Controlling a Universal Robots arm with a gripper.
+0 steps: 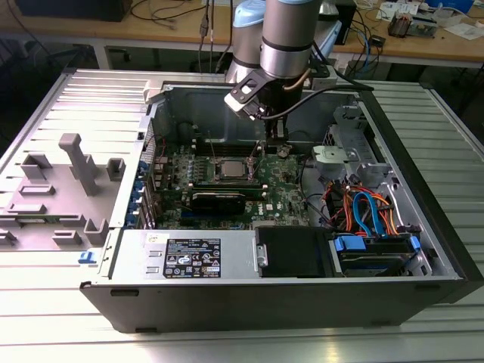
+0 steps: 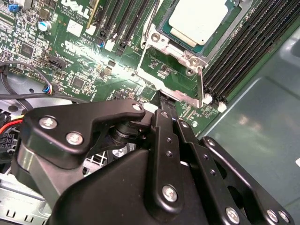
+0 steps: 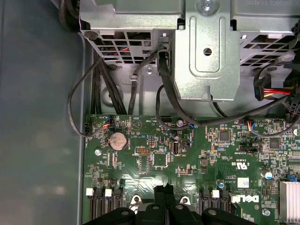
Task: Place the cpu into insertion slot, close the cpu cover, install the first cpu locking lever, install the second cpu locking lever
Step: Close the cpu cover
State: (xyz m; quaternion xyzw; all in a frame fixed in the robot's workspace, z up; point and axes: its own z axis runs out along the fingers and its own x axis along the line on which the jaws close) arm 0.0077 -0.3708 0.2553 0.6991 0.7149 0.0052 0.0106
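Note:
The cpu [image 2: 199, 21], with its dull silver top, lies in the insertion slot [image 1: 229, 168] on the green motherboard [image 3: 154, 159]. The silvery cpu cover [image 2: 157, 44] stands raised open at the side of the socket, leaving the chip uncovered. The cover's free edge reaches toward my fingertips. In both wrist views my gripper [image 2: 163, 101] [image 3: 164, 190] is shut, with its black fingers together just off the socket's corner. In the exterior view the gripper [image 1: 271, 147] hangs low over the board, to the right of the socket.
Long black memory slots [image 2: 243, 51] flank the socket. A metal drive cage [image 3: 206, 51] and black cable bundles [image 3: 108, 89] stand beyond the board's edge. The case wall [image 3: 37, 117] runs close alongside. A power supply [image 1: 189, 255] and coloured cables [image 1: 363, 212] sit at the front.

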